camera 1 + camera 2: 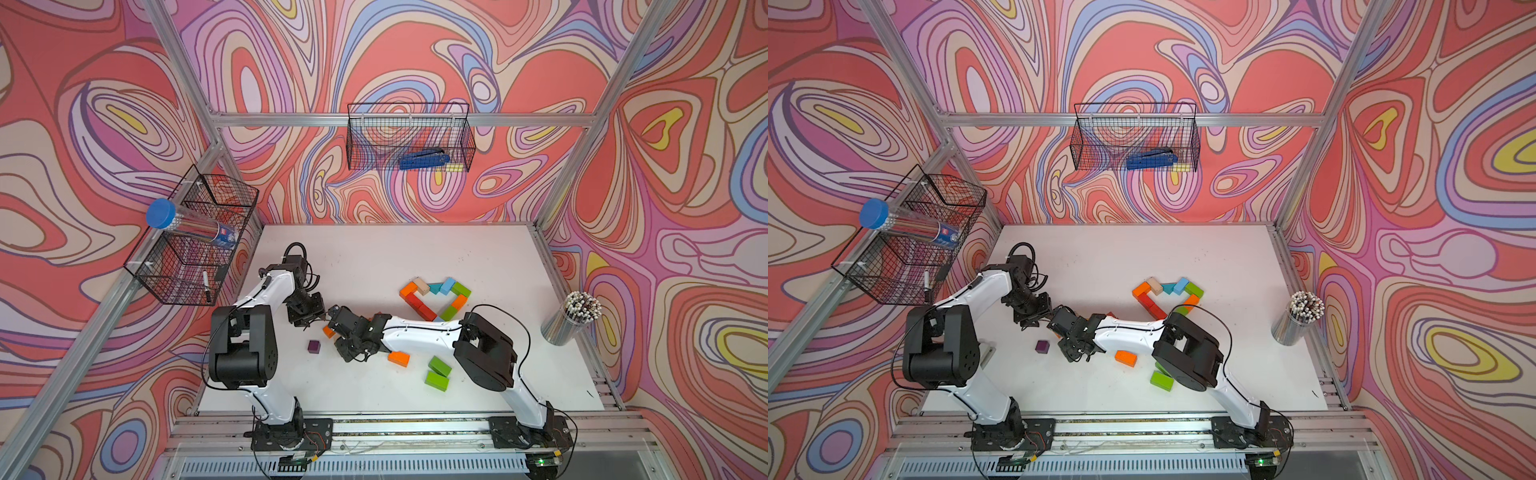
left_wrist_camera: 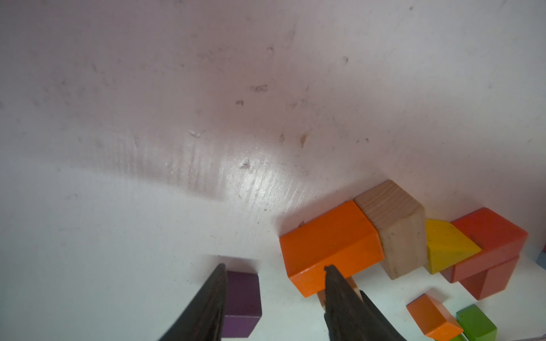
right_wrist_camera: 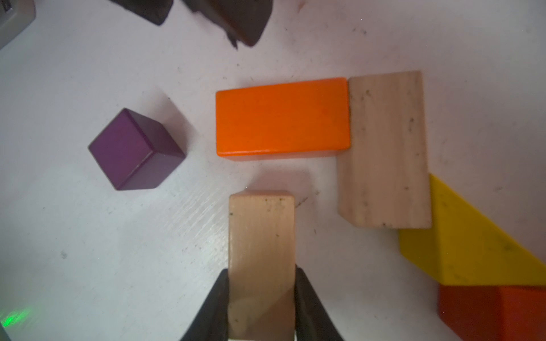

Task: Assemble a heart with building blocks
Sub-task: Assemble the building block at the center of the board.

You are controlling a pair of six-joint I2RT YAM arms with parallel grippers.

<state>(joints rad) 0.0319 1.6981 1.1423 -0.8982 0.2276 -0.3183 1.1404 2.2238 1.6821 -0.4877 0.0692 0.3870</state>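
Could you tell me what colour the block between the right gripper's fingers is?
The block is plain, unpainted wood, clearest in the right wrist view.

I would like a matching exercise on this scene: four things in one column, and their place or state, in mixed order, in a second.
1 purple cube
2 right hand
3 left hand
4 blue stapler

A in the wire basket on the wall
B open, empty
C shut on a plain wood brick
D alone on the table, touching no block

Pairs: 1-D, 2-C, 3-B, 4-A
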